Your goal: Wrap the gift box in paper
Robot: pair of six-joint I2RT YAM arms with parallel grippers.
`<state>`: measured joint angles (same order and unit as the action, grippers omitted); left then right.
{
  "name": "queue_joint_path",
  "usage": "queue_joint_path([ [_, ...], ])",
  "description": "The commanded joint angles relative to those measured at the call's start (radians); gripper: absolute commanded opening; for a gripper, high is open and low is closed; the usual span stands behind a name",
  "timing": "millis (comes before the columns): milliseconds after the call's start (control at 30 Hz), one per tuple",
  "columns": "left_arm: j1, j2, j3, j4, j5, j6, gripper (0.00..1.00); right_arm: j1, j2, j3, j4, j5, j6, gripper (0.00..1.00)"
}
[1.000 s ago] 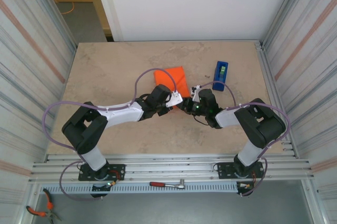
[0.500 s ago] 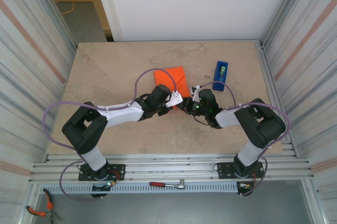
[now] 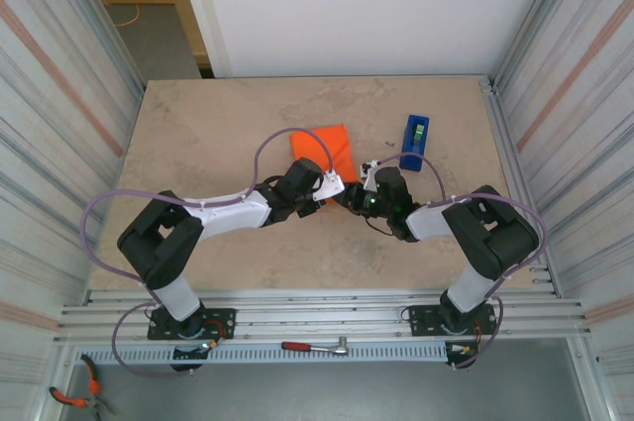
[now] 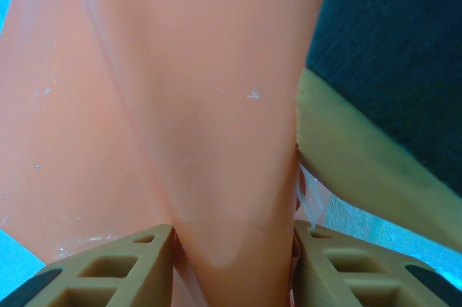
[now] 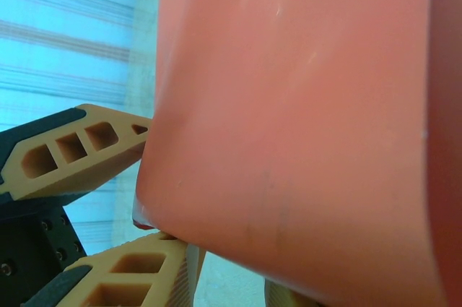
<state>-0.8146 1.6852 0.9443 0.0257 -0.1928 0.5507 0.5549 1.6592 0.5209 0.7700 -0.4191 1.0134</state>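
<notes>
We see the paper [image 3: 322,149], bright orange and folded into a compact bundle, lying near the middle of the counter [image 3: 198,134], a little toward the far edge. Both arms reach inward and meet at the bundle's near edge, the left arm's fingers [image 3: 334,186] just beside the right arm's fingers [image 3: 355,190].

In the left wrist view, a smooth fold of the paper [image 4: 216,141] runs down into the gap between the left arm's fingers [image 4: 108,267], touching both tan pads, so we read them as closed on the paper. A tan finger of the right arm [image 4: 354,170] crosses the right side of that view, close against the same fold.

In the right wrist view, the paper [image 5: 303,105] bulges as a rounded orange face directly over the right arm's fingers [image 5: 137,271]. The gap between them shows below its lower edge, and we can tell they are standing apart. One finger of the left arm [image 5: 79,152] comes in from the left and touches the paper's edge.

A blue tape dispenser [image 3: 416,142] stands upright to the right of the bundle, apart from it, toward the counter's far right corner. A ratchet wrench [image 3: 315,347] lies on the rails beyond the counter's near edge, and a pair of orange-handled pliers [image 3: 71,393] lies lower left.
</notes>
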Motion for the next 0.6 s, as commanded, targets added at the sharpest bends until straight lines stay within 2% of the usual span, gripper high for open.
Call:
queue_joint_path([
  [0, -0.012, 0.041, -0.002, -0.081, 0.032, -0.005, 0.42, -0.011, -0.024, -0.011, -0.012, 0.006, 0.002, 0.29],
  [567, -0.011, 0.042, -0.002, -0.083, 0.032, -0.004, 0.41, -0.015, -0.024, -0.012, -0.015, 0.006, 0.004, 0.31],
])
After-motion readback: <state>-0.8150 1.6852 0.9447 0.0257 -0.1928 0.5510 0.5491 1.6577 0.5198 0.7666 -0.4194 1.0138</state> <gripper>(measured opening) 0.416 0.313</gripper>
